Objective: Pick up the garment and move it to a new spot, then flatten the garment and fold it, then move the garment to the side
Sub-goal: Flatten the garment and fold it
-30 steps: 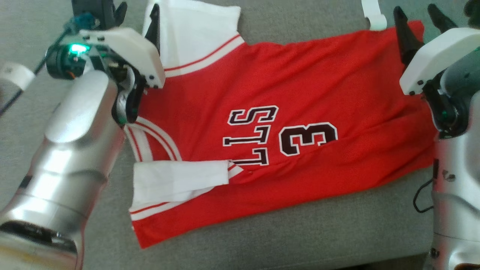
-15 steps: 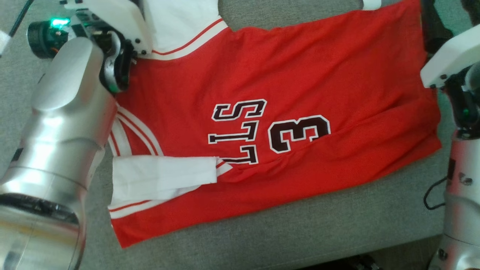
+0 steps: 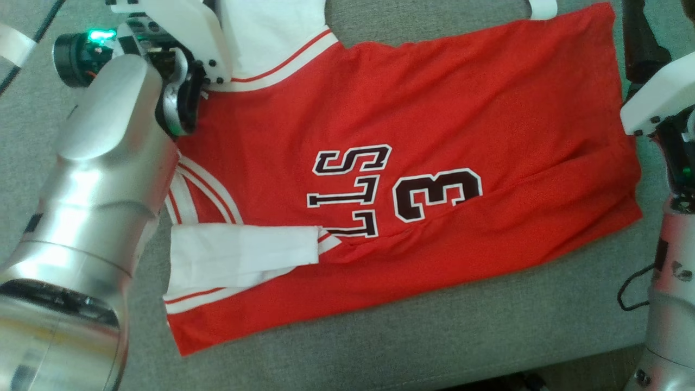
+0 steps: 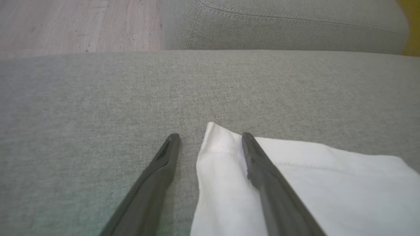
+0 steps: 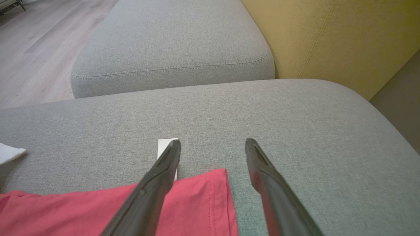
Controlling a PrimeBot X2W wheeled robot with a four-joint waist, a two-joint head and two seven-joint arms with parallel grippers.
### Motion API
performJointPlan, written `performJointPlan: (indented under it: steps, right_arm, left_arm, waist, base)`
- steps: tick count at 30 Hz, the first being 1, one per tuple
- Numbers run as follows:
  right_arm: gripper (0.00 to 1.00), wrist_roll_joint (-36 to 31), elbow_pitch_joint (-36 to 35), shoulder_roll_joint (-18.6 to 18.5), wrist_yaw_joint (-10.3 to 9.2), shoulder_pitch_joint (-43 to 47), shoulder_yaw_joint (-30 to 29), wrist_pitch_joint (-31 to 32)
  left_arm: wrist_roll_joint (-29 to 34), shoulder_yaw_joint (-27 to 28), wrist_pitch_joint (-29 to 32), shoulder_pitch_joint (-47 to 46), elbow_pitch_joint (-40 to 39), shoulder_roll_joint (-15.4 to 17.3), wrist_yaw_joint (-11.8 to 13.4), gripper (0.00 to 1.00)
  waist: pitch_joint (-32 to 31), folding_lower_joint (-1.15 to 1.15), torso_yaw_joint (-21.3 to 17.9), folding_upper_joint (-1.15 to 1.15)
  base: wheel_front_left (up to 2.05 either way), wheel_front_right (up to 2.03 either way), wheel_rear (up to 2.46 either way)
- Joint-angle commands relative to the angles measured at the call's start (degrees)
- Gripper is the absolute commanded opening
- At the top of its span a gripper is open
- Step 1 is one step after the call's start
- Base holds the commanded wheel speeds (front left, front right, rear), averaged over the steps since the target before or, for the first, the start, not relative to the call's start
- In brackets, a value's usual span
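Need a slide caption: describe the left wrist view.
Left gripper, open, at the corner of the jersey's white sleeve on a grey sofa cushion.

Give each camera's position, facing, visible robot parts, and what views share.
Head view: on the head, looking down at the red jersey with white sleeves on a grey fabric cushion; silver left forearm, right forearm show.
Left wrist view: on that wrist, looking along its dark fingers over a white sleeve end towards wooden floor.
Right wrist view: on that wrist, along its dark fingers over the red hem corner towards a yellow backrest.
Shared: all show jersey and cushion.
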Motion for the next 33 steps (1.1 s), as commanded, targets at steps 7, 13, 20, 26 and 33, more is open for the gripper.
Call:
performJointPlan:
  steps: [7,13,20,26,33]
  right_arm:
    - [1.00,0.99,-3.31,0.67,-0.05,0.76,0.71,0.54]
    - [1.00,0.80,-3.20,0.18,-0.05,0.81,0.58,1.18]
    - [1.00,0.90,-1.54,-4.18,-0.05,0.06,1.23,7.80]
    - [1.00,0.68,3.71,-5.71,-0.05,-1.88,-0.23,10.83]
    - [1.00,0.27,12.82,-6.15,-0.05,-6.92,0.96,8.74]
  left_arm:
    - [-1.41,-1.36,7.47,5.19,0.19,1.50,-0.70,0.00]
    - [-0.70,-1.17,3.98,6.08,-3.01,2.99,-0.20,0.00]
    - [-1.96,1.07,-2.00,8.56,-8.25,4.95,-1.29,0.00]
    - [-2.48,0.97,-2.42,10.21,-11.73,5.43,-1.71,0.00]
    - [-2.67,0.63,-2.36,10.61,-14.39,5.58,-1.72,0.00]
  waist:
    - [0.67,0.00,-0.60,0.00]
    - [-0.22,0.00,-0.19,0.00]
    - [-0.92,0.00,0.80,0.00]
    - [-0.18,0.00,2.03,0.00]
    - [1.01,0.00,2.82,0.00]
  base:
    - [0.00,0.00,0.00]
    - [0.00,0.00,0.00]
    - [0.00,0.00,0.00]
    - [0.00,0.00,0.00]
    - [0.00,0.00,0.00]
